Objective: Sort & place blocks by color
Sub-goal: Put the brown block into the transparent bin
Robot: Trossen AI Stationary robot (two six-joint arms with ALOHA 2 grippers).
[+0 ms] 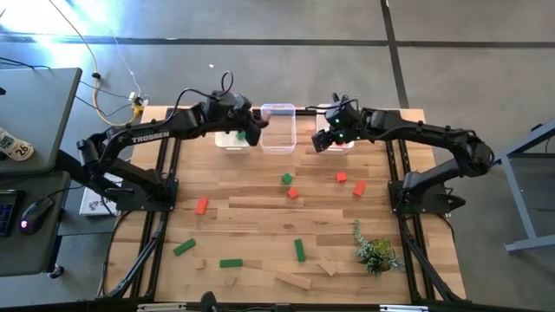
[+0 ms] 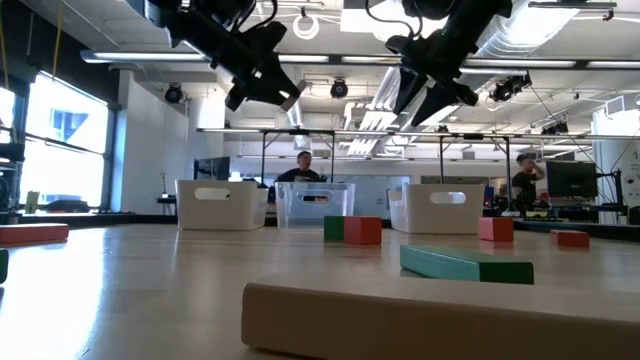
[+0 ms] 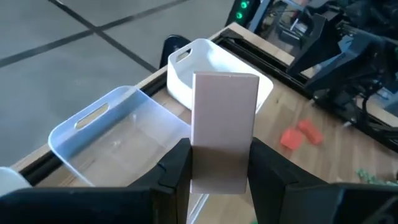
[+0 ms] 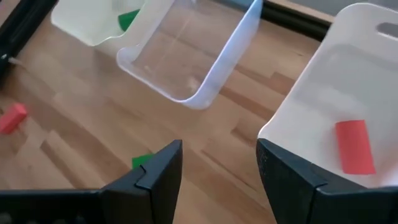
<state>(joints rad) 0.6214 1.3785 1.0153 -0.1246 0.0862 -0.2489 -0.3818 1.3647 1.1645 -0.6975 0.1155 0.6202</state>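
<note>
High view: three bins stand in a row along the table's far edge. The left gripper (image 1: 251, 130) hangs between the left white bin (image 1: 232, 141) and the clear middle bin (image 1: 278, 128), presumably carrying a plain block toward the bin for its colour. The right gripper (image 1: 324, 139) hovers at the near rim of the right white bin (image 1: 340, 144). Unsorted blocks lie scattered over the butcher-block table (image 1: 260, 217): red cubes (image 1: 342, 177) mid-table, green bars (image 1: 299, 250) toward the near edge, and a tan bar (image 1: 293, 279) at the near edge. A leafy sprig (image 1: 375, 253) sits by the near right corner.

Low view: both grippers hang well above the surface; the bins are thin-walled plastic with slot handles. People show in the room behind.

Left wrist view: the fingers (image 3: 171, 168) are closed on a flat rectangular tan block (image 3: 222, 127) with smooth faces, held upright, and the clear bin (image 3: 112, 137) lies beyond it.

Right wrist view: the fingers (image 4: 155, 171) stand wide apart and empty. One red bar (image 4: 355, 147) lies in the white bin (image 4: 323, 87) and one green block (image 4: 129, 18) in the far one, so sorting appears barely begun.
</note>
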